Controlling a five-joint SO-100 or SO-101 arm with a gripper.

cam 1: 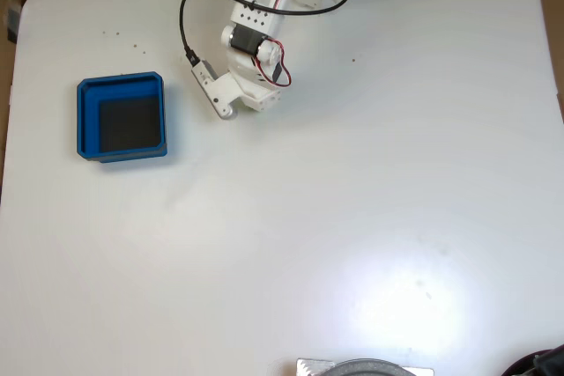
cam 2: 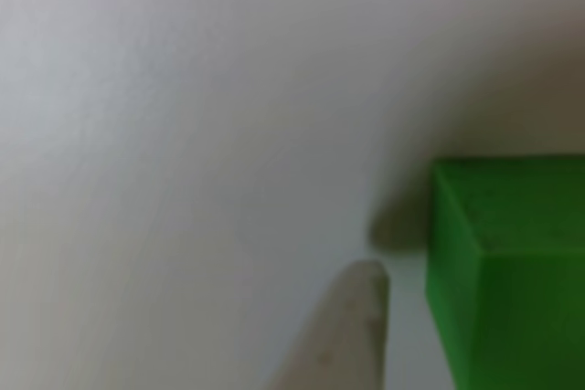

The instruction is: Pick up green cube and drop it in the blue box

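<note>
One pale fingertip [cam 2: 361, 317] pokes up from the bottom edge of the close other view, with the green cube [cam 2: 507, 271] just to its right on the white table [cam 2: 183, 134], a thin gap between them. I cannot tell how wide the pincer [cam 1: 231, 103] stands. In the fixed view the arm bends low, with the blue box [cam 1: 85, 121] off to its left.

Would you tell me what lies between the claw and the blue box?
In the fixed view, only bare white table separates the claw from the blue box.
</note>
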